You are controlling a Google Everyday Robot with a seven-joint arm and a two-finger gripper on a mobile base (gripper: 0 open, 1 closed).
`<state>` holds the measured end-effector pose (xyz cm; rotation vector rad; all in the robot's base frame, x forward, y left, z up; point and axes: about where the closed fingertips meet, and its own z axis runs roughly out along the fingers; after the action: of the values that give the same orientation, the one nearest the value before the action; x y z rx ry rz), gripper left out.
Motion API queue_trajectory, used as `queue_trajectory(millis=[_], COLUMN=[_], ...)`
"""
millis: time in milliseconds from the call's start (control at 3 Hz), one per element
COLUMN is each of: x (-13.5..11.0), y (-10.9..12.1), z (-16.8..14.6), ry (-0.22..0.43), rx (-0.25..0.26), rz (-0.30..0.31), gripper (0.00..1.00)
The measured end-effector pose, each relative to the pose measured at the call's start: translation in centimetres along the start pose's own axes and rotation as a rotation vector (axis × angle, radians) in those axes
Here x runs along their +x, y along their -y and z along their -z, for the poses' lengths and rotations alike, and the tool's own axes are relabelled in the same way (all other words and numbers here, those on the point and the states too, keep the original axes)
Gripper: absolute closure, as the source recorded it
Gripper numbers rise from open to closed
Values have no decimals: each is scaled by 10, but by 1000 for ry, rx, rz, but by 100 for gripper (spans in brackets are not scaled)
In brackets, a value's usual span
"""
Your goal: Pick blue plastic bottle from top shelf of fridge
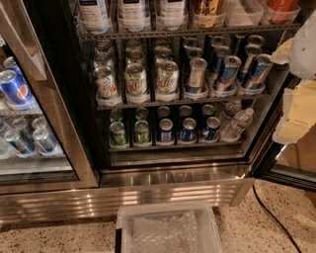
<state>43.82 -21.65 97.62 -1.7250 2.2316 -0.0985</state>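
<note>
The fridge (173, 180) stands open in front of me, with black inner walls and a ribbed steel base. Its top shelf (187, 31) runs along the upper edge of the view. Three blue plastic bottles stand on it at the left, cut off above their pale labels: one (94, 12), one (132, 11) and one (172, 11). An amber bottle (207, 12) stands to their right. My gripper (296, 113), white and cream, is at the right edge beside the can racks. It is below and well right of the blue bottles and holds nothing I can see.
Racks of cans (163, 79) fill the middle and lower shelves, with small clear water bottles (237, 123) at the lower right. The neighbouring cooler with Pepsi cans (12, 89) is on the left. A white bin (168, 230) sits on the floor. A black cable (271, 212) runs by the open door (286, 175).
</note>
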Motion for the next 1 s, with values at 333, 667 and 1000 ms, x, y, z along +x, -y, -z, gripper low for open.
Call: queue_trajectory(millis=[333,667,1000], x=[-2,-31,-67], y=[0,5,14], z=[0,-5,4], ry=[1,80,187], rx=[2,11,85], rz=[2,21,-3], gripper=[0,0,0])
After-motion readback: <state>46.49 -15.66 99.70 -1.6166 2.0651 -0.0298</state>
